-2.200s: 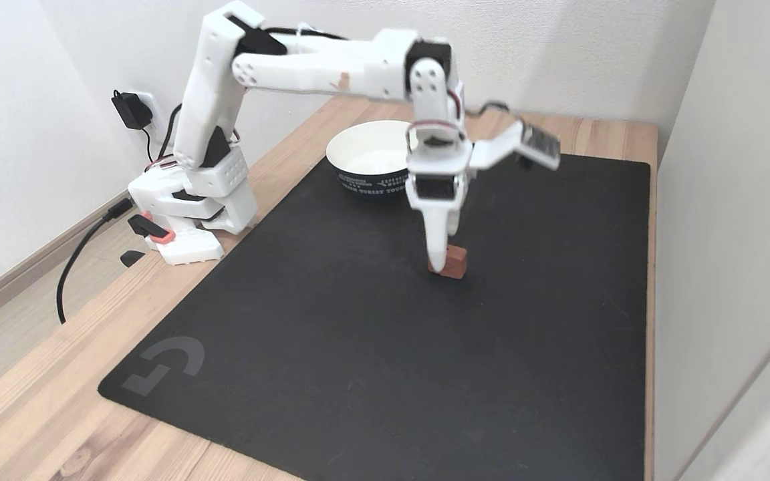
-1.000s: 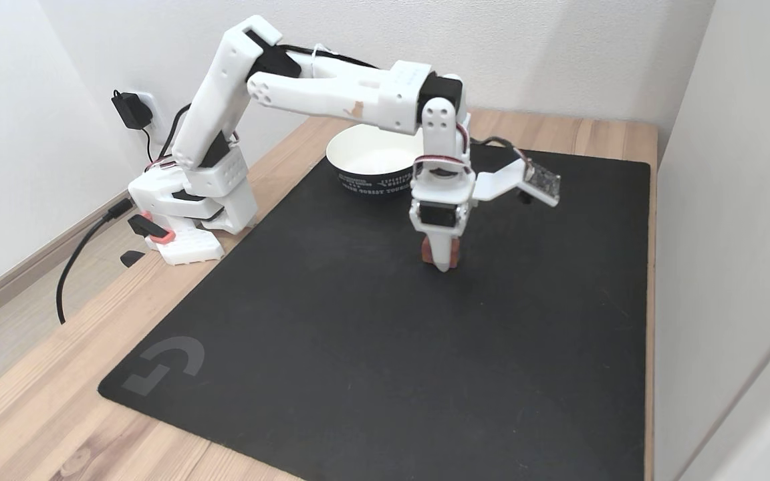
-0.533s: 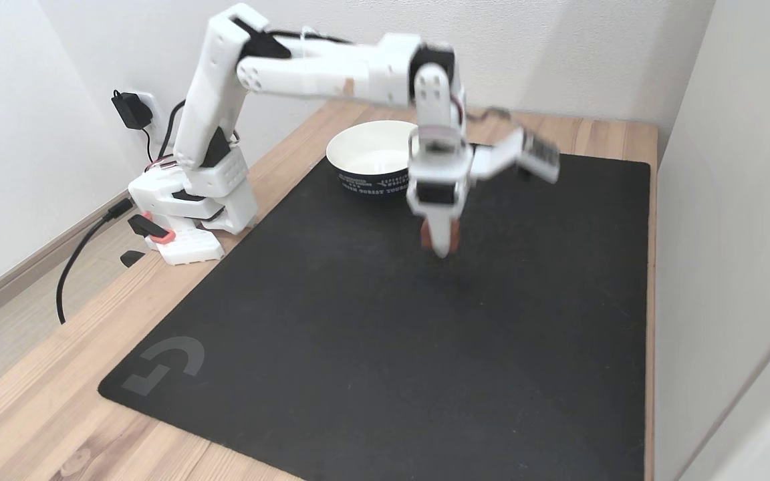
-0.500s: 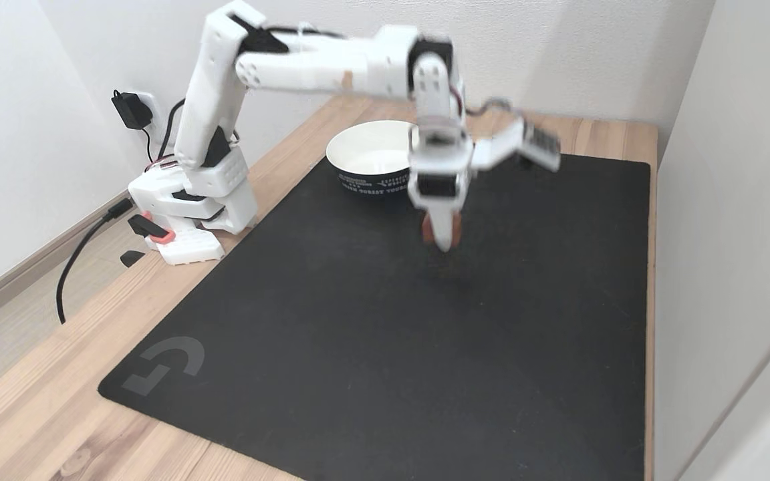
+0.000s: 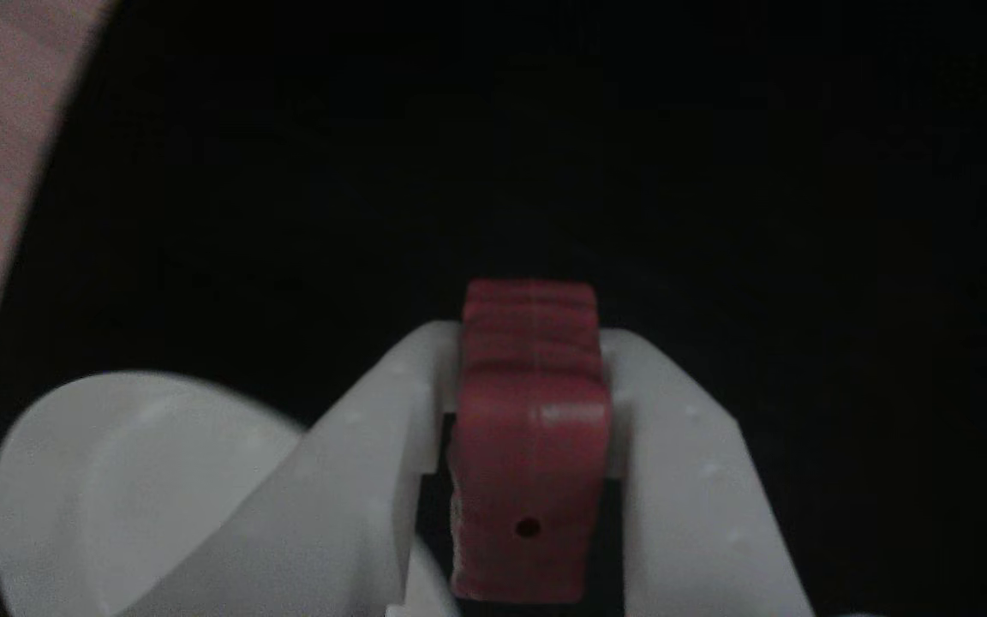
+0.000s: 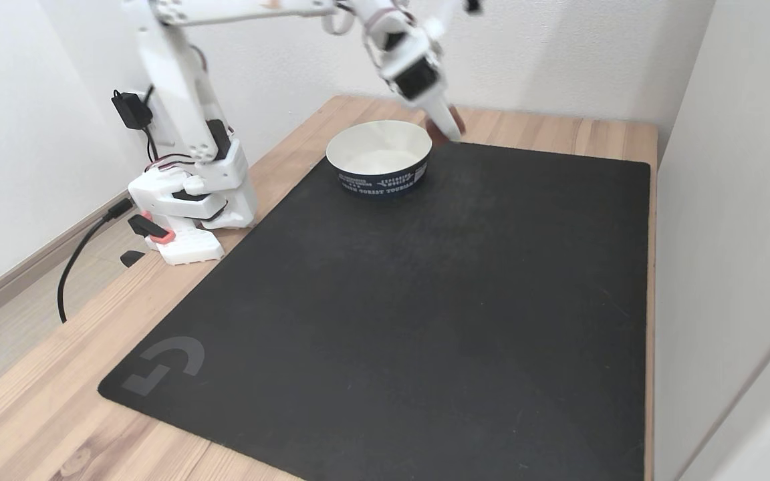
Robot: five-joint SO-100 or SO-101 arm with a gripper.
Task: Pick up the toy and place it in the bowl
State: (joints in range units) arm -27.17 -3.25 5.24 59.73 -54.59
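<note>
The toy (image 5: 532, 428), a red block with wavy sides and a small round hole, sits clamped between my two white fingers (image 5: 373, 463) in the other view. My gripper (image 5: 532, 343) is shut on it. In the fixed view the gripper (image 6: 450, 132) hangs raised and tilted just right of the bowl, and the toy (image 6: 436, 125) shows as a reddish bit at its tip. The bowl (image 6: 378, 180), white inside with a dark printed band outside, stands at the far edge of the mat. A white rounded shape low on the left of the other view appears to be the bowl (image 5: 116, 480).
A large black mat (image 6: 392, 300) covers most of the wooden table (image 6: 37, 414). The arm's base (image 6: 191, 207) stands at the left edge, with a plug and cable (image 6: 130, 110) on the wall behind it. A wall (image 6: 726, 200) borders the table's right side.
The gripper shut on the toy down on the mat, then lifted it and swung up and back toward the bowl. The mat spot where the toy stood is bare.
</note>
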